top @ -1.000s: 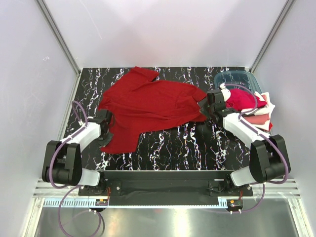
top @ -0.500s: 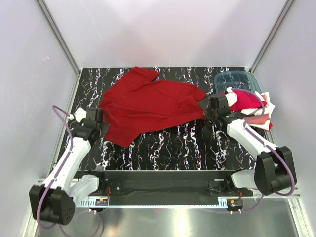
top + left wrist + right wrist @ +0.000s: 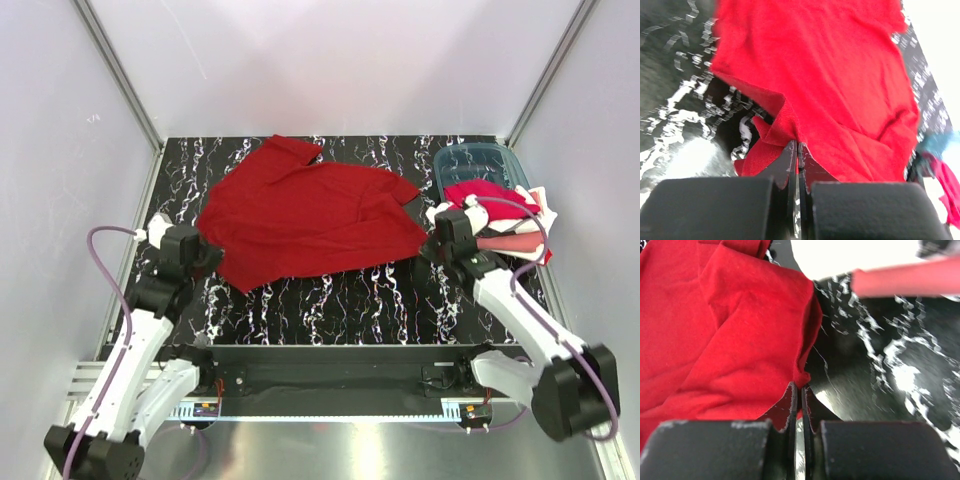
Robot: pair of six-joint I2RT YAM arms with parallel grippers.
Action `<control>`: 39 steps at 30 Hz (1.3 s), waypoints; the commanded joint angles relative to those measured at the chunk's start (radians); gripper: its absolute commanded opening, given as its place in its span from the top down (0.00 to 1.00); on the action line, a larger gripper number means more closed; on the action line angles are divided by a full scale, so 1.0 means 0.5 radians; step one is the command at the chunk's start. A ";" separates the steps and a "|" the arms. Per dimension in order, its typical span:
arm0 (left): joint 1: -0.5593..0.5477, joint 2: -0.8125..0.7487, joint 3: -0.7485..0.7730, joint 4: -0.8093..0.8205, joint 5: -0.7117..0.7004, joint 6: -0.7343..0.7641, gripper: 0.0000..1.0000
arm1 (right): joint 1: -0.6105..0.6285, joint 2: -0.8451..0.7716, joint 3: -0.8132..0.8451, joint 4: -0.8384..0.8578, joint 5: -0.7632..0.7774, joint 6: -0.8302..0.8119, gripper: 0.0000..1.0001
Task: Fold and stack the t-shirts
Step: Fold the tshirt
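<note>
A large deep red t-shirt (image 3: 310,215) lies spread across the middle of the black marbled table (image 3: 350,300). My left gripper (image 3: 205,257) is shut on the shirt's near left edge; in the left wrist view the cloth (image 3: 840,90) bunches into the closed gripper (image 3: 798,146). My right gripper (image 3: 427,243) is shut on the shirt's near right corner, and the red cloth (image 3: 730,330) meets the closed gripper (image 3: 800,387) in the right wrist view. More t-shirts, red, pink and white, sit in a pile (image 3: 512,228) at the right edge, behind the right arm.
A teal translucent bin (image 3: 482,160) stands at the back right, just behind the pile. White walls with metal posts close in the table on three sides. The right arm's purple cable (image 3: 500,205) loops over the pile.
The right gripper has drawn the shirt's near edge toward the front of the table, the left one lifting its side of the shirt. The hanging left flap has flattened. Both arms' elbows have swung forward.
</note>
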 commanded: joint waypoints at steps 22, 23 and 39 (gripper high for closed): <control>-0.280 0.236 0.570 -0.021 -0.162 -0.048 1.00 | 0.009 -0.195 0.043 -0.843 0.268 0.369 0.98; -0.280 0.294 0.585 -0.012 -0.175 -0.054 1.00 | 0.009 -0.173 0.059 -0.827 0.295 0.366 0.98; -0.195 0.899 0.883 0.224 -0.224 -0.039 1.00 | -0.006 0.410 0.408 -0.545 0.480 0.387 0.98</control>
